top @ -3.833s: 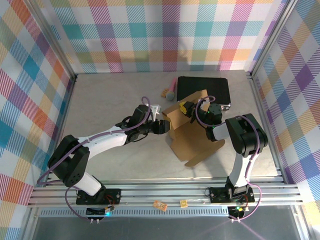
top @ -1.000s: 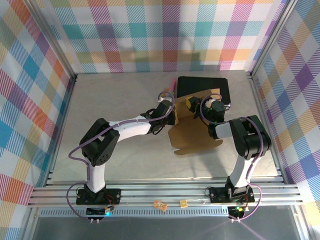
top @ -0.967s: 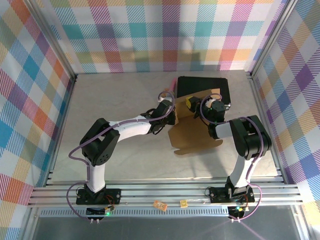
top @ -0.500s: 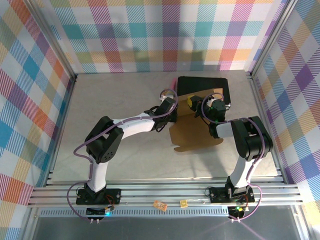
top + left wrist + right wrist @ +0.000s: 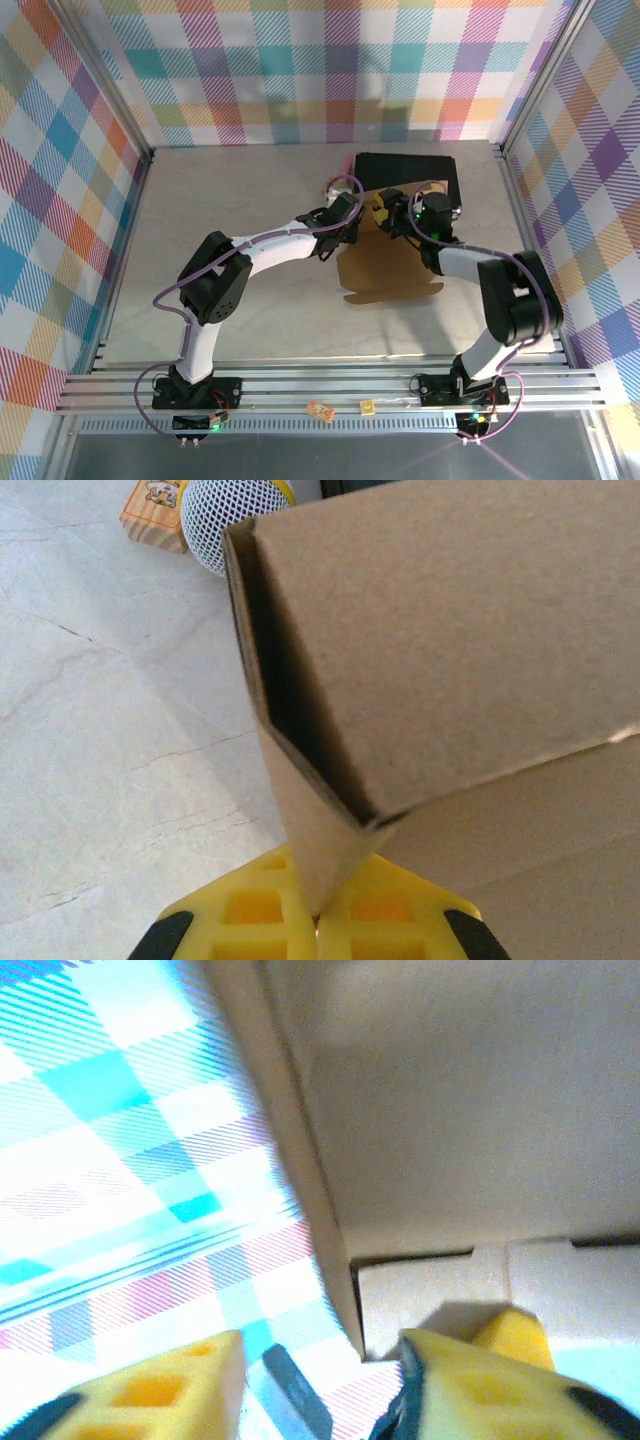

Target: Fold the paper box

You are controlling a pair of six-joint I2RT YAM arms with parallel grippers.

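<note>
From above: finding the plain brown corrugated-cardboard paper box (image 5: pixel 392 268) lying part-folded on the pale stone-look bench (image 5: pixel 230 200), right of centre. Seeing its far end meeting the large black rectangular case (image 5: pixel 405 168). Judging the long axis as running near-to-far, slightly skewed, with the raised flaps pointing at the back wall and the flat panel facing the arms. Finding the left claw (image 5: pixel 352 228) and the right claw (image 5: pixel 384 208) close together at that raised far end, coming in from either side.

Through the left wrist: clenching the left claw (image 5: pixel 315 920) on the lower edge of an upright box wall (image 5: pixel 450 630), under a second panel leaning over a dark hollow. Spotting a white netted ball (image 5: pixel 235 515) and a small tan block (image 5: pixel 155 508) beyond.

Through the right wrist: holding the right claw (image 5: pixel 320 1380) released, yellow fingers (image 5: pixel 150 1395) well apart around a thin cardboard edge (image 5: pixel 300 1190), seemingly touching neither, though blurring too much for certainty.

Judging the handling: light, stiff across panels, bending willingly only along scored creases, probably springing back once let go, crushing easily at edges. Favouring pinching thin flap edges close to a crease, not panel middles.
</note>
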